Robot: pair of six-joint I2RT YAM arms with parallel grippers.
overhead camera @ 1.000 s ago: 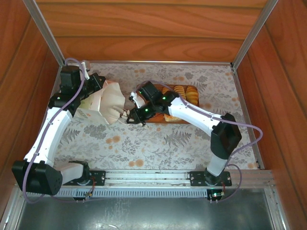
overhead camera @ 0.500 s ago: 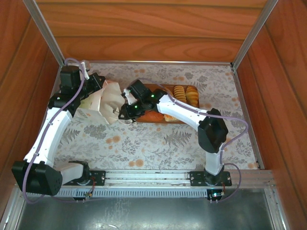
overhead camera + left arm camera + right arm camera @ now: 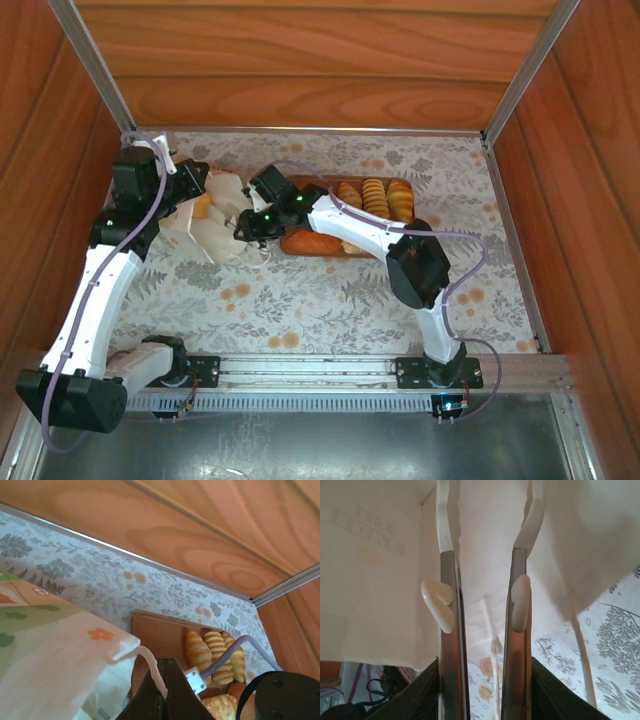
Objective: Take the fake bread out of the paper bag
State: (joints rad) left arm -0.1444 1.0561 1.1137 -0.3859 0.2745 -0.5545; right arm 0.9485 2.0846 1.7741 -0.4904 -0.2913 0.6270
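Note:
The white paper bag (image 3: 215, 225) lies tilted at the back left, its green and orange print (image 3: 45, 630) facing up. My left gripper (image 3: 167, 666) is shut on its white string handle (image 3: 149, 661) and holds the mouth up. My right gripper (image 3: 487, 540) is open, its fingers (image 3: 448, 630) reaching into the bag's mouth with white paper (image 3: 375, 580) all round and nothing between them. Several pieces of fake bread (image 3: 375, 198) lie on the brown tray (image 3: 330, 185), and one long roll (image 3: 312, 242) rests at its front edge. I cannot tell what is inside the bag.
The tray (image 3: 160, 635) sits just right of the bag, under my right arm (image 3: 360, 225). Wooden walls (image 3: 300, 60) close in the back and sides. The floral tablecloth (image 3: 300, 300) lies bare in front of the arms.
My right gripper has swung left from the tray to the bag's mouth, its jaws widening slightly. The left arm has shifted the bag a little left.

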